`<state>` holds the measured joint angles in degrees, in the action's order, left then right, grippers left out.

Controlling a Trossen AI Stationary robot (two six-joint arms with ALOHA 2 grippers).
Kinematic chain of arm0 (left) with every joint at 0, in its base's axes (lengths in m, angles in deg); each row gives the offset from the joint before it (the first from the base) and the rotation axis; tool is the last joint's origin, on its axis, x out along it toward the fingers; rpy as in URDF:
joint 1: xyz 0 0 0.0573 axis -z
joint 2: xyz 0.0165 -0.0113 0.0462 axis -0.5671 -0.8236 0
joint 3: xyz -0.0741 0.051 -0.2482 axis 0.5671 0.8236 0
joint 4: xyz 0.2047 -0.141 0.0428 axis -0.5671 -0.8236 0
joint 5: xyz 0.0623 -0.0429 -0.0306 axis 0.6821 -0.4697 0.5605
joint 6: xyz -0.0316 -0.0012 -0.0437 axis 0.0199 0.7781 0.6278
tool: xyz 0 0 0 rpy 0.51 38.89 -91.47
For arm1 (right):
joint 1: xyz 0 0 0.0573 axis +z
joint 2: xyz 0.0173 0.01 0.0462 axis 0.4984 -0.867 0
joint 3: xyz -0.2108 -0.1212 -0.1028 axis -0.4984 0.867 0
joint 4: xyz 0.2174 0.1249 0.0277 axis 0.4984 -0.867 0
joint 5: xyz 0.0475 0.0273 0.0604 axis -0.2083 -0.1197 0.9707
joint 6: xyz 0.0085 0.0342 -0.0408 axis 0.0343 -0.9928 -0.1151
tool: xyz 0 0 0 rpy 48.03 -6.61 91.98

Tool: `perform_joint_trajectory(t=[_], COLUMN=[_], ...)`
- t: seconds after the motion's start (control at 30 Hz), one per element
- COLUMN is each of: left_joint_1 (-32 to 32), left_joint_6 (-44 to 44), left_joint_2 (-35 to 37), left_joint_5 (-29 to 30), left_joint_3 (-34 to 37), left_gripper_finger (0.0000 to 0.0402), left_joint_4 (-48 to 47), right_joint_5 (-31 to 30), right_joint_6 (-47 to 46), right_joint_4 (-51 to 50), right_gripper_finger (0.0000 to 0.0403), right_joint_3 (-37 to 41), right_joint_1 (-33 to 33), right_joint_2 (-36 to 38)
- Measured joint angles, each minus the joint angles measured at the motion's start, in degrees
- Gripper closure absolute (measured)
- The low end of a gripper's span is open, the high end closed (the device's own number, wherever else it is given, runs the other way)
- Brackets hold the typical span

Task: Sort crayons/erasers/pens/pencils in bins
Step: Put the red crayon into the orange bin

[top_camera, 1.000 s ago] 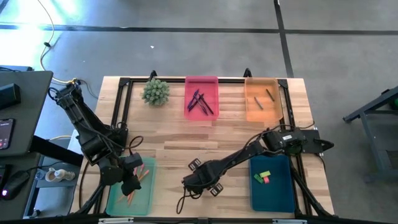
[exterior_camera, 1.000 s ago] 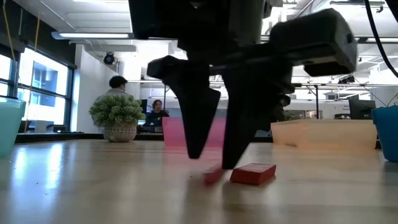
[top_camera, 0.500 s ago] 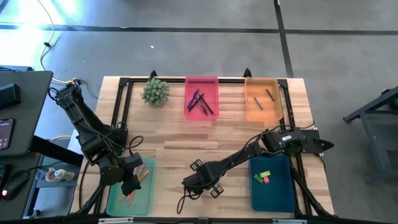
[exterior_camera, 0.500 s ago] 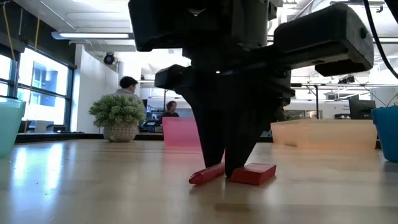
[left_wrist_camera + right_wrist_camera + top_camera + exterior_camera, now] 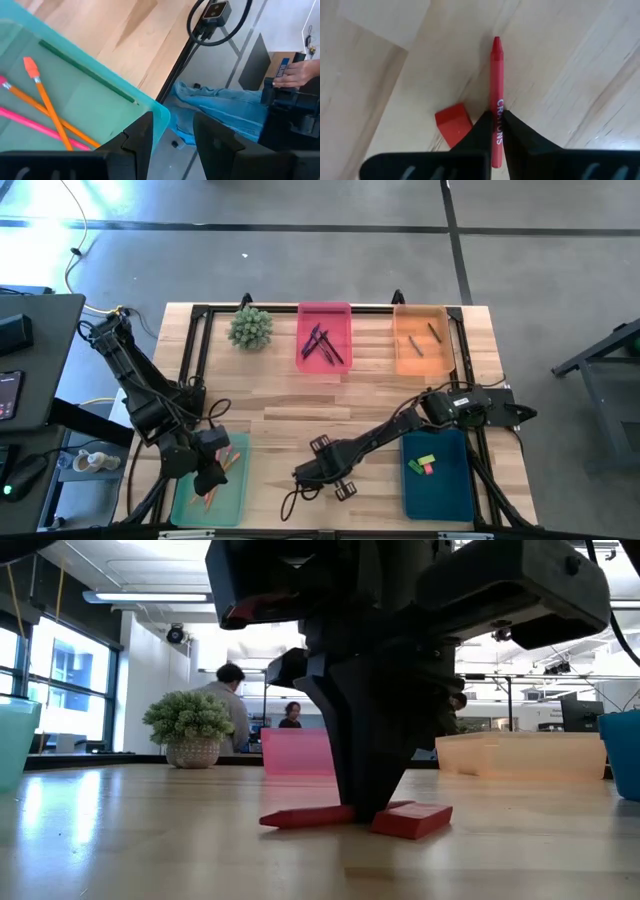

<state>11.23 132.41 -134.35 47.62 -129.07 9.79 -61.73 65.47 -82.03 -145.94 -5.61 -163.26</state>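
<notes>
A red crayon [image 5: 496, 75] lies on the wood table near its front middle, with a small red eraser [image 5: 453, 122] right beside it. My right gripper [image 5: 495, 131] points down and is shut on the crayon; in the low view the gripper [image 5: 365, 808] stands at the tabletop with the eraser [image 5: 412, 821] next to it. My left gripper [image 5: 172, 145] hangs open with nothing between its fingers over the pale green bin [image 5: 238, 502] at the near left. In that bin lie orange and pink pencils [image 5: 47, 107] and a green stick [image 5: 85, 70]. My right gripper pinches the crayon's lettered wrapper [image 5: 497, 107] between its two fingers, nearer the blunt end than the tip. The fingers come from above, pointing down, and lie across the crayon. The crayon [image 5: 300, 817] lies level at the tabletop, its pointed end sticking out sideways.
The pink bin [image 5: 325, 315] with dark pens stands at the far middle and the orange bin [image 5: 405, 365] at the far right. The dark blue bin [image 5: 440, 498] with erasers [image 5: 424, 465] is at the near right. A potted plant [image 5: 250, 327] sits far left. People show beyond the table.
My right gripper has sunk a little to the table, rolled about its own axis and shut on the red crayon. The crayon has turned about on the table and now lies broadside to the low view. The red eraser stays where it was.
</notes>
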Motion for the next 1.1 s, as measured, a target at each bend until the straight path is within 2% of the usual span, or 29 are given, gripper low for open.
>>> perform_joint_trajectory(t=[0.17, 0.43, 0.63, 1.1], left_joint_1=[0.0, 0.0, 0.0, 0.0], left_joint_6=[-3.8, -14.5, -22.4, -37.2], left_joint_2=[0.7, 3.9, 8.5, 18.1], left_joint_5=[5.4, 13.4, 19.4, 25.2], left_joint_3=[0.0, 0.0, 0.0, 0.0], left_gripper_finger=[0.0275, 0.0275, 0.0275, 0.0275], left_joint_4=[0.0, 0.1, 0.1, 0.0], right_joint_5=[1.3, 3.0, 1.4, -0.5], right_joint_6=[-3.6, -11.1, -16.0, -22.9], right_joint_4=[-0.3, -0.1, -0.5, -0.8], right_gripper_finger=[0.0398, 0.0398, 0.0398, 0.0398], right_joint_3=[0.0, 0.3, 0.5, 0.3], right_joint_1=[-0.6, -1.8, -2.5, -4.6], right_joint_2=[0.0, 2.4, 3.3, 3.7])
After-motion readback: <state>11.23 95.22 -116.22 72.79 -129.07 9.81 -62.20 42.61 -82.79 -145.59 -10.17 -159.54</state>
